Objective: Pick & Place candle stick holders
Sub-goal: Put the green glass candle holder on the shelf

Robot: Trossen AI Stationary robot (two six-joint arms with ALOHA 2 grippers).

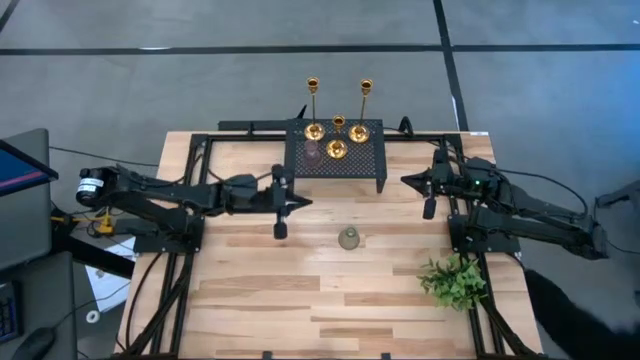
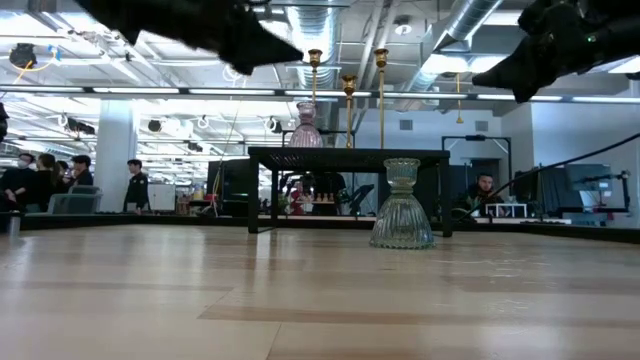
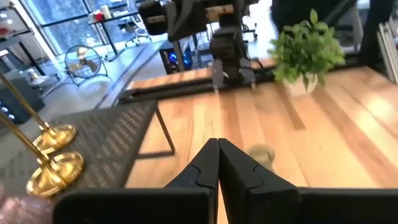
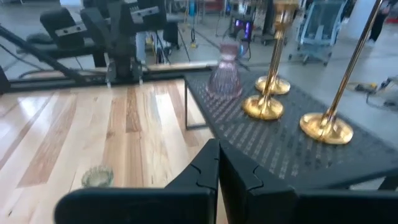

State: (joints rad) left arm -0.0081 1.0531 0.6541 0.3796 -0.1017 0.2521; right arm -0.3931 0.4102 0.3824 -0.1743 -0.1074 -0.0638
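Three gold candlesticks point(image 1: 337, 138) stand by their round bases on the black perforated rack point(image 1: 335, 158) at the table's far middle; a dull pink squat holder point(image 1: 312, 152) stands there too, also seen in the right wrist view point(image 4: 225, 79). The grey-green squat holder point(image 1: 348, 238) stands on the table in front of the rack, clear in the low view point(image 2: 402, 208). My left gripper point(image 1: 281, 230) is shut and empty above the table, left of the grey-green holder. My right gripper point(image 1: 429, 208) is shut and empty, right of the rack.
A leafy green plant in a white pot stands at the table's near right. The rack stands on thin legs point(image 2: 250, 200). People sit and stand in the room beyond the table point(image 2: 40, 180). Bare wood lies at the table's near left point(image 1: 260, 310).
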